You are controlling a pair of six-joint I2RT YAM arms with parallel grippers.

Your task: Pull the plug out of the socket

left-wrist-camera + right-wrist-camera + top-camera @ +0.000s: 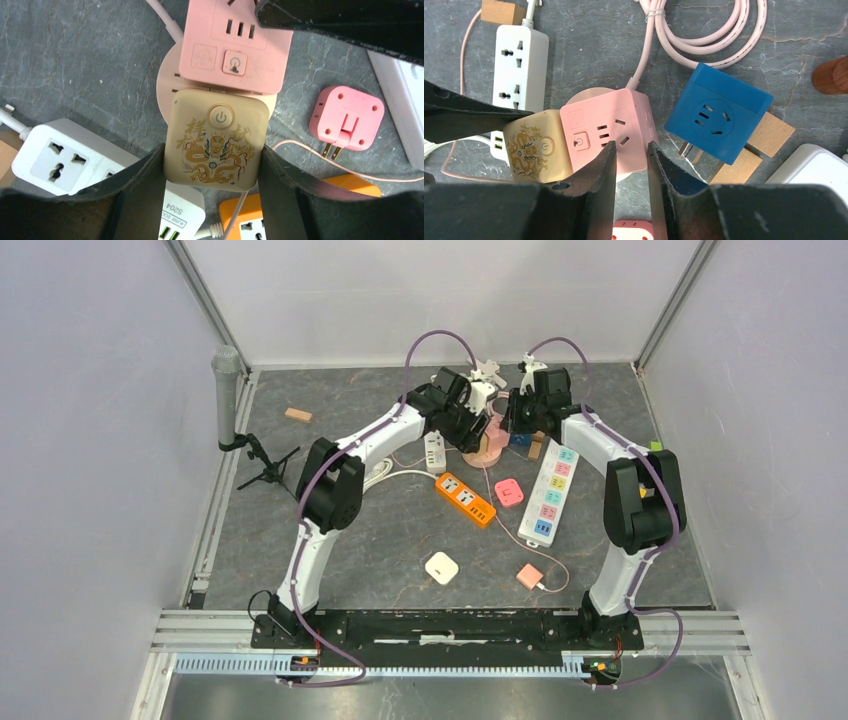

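A cream plug with a gold dragon print (215, 140) sits pushed into the side of a pink cube socket (235, 45) that stands on a round pale base. My left gripper (212, 150) is shut on the plug, with one finger on each side of it. My right gripper (631, 145) has its jaws nearly together with nothing between them. Its tips are over the top of the pink socket (609, 130), at the end away from the plug (534, 145). In the top view both grippers (478, 425) (510, 420) meet over the socket (487, 445) at the back middle.
A white power strip (60, 160), an orange strip (465, 498) and a pink adapter (347, 117) lie close by. A blue cube socket (719, 120) leans on wooden blocks (769, 135). A long white strip (555, 490) lies on the right. A microphone (227, 390) stands at the left.
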